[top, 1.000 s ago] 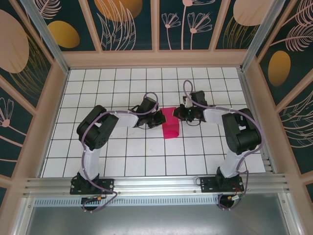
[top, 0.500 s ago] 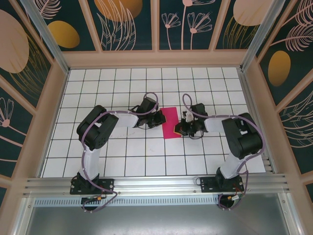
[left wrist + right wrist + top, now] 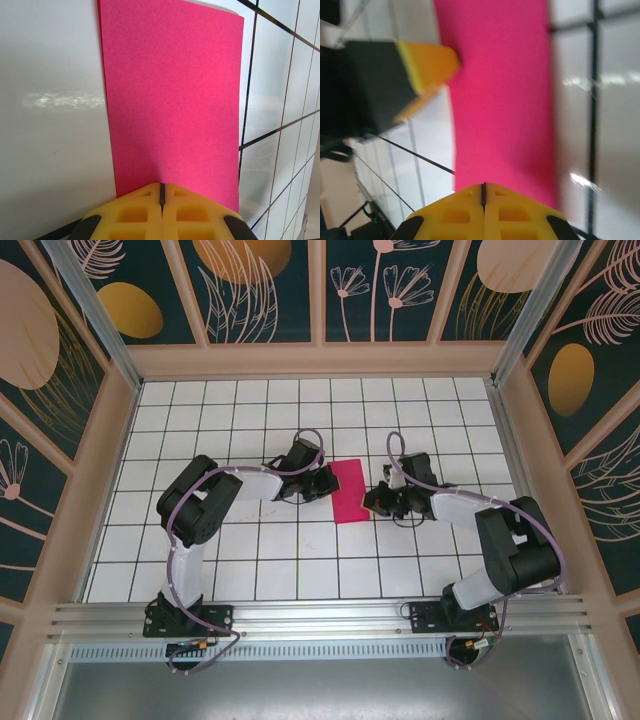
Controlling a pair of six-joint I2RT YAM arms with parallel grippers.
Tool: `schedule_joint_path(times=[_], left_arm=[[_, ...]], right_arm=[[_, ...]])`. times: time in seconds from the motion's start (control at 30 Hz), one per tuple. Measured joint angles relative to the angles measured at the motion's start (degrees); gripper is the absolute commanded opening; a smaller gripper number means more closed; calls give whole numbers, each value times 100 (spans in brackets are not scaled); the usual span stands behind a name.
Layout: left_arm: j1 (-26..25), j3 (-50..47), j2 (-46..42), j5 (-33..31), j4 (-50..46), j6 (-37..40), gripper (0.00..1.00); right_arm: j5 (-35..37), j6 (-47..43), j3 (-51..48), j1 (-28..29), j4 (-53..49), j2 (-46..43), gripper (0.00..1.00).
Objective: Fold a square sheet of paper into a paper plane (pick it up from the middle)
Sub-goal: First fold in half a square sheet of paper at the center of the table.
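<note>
Beside the paper (image 3: 349, 491), left end effector (image 3: 161, 188) and right end effector (image 3: 483, 187) sit clenched.

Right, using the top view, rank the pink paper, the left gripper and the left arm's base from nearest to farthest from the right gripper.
1. pink paper, just left of the right gripper.
2. left gripper, at the paper's left edge.
3. left arm's base, bottom left corner.

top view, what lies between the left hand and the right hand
The pink paper sheet lies flat between the left hand and the right hand; the top view shows it.
</note>
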Motion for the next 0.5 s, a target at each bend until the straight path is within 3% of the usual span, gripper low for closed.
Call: schedule_joint_path(times=[0.2,0.5], left_arm=[[-4,7,0,-20,-7,4,0],[-9,72,11,-42,-111,44,0]], right_arm=[[-4,-4,739,-2,372,822,0],[55,-11,455,-31,444,1246,0]])
